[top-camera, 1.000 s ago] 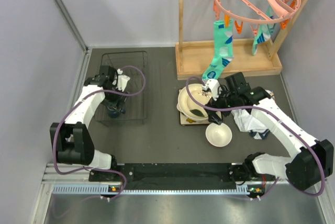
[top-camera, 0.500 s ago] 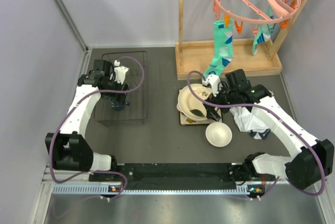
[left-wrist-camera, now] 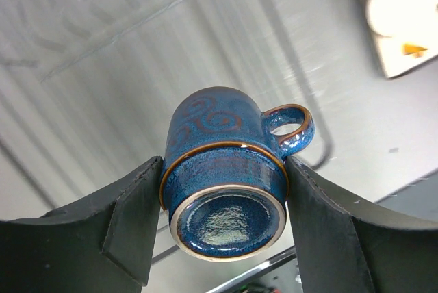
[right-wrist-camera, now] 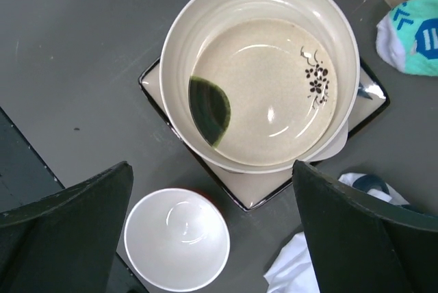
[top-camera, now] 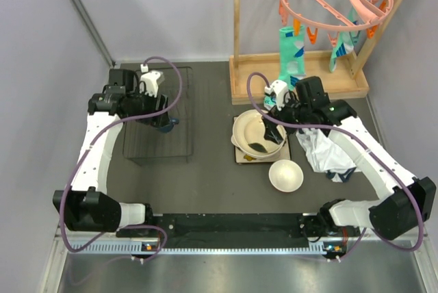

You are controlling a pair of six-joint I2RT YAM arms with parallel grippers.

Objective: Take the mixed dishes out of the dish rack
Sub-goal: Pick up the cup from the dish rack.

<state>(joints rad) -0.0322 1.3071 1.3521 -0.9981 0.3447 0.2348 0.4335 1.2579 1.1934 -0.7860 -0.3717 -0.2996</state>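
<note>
A: The dark blue glazed mug (left-wrist-camera: pixel 219 135) is clamped across its body by the left gripper (left-wrist-camera: pixel 224 185), with one pad pressed on each side. It is carried above the black thin-wire dish rack (top-camera: pixel 159 150), over its right half.

B: And the right gripper (right-wrist-camera: pixel 211 167) is spread wide with nothing held. It is hung over the large cream bowl (right-wrist-camera: pixel 267 81) stacked on the square cream plate (right-wrist-camera: pixel 252 187), with the small white bowl (right-wrist-camera: pixel 176 239) just beside.

A: The mug's long axis is laid along the fingers, base turned to the wrist camera. Its handle is stuck out sideways, clear of the pads. A tip upright is probably called for before set-down.

B: From overhead the stack is seen to lie well right of the rack. The grip is hidden there by the left arm (top-camera: pixel 102 135); it is settled by the wrist view alone.
</note>
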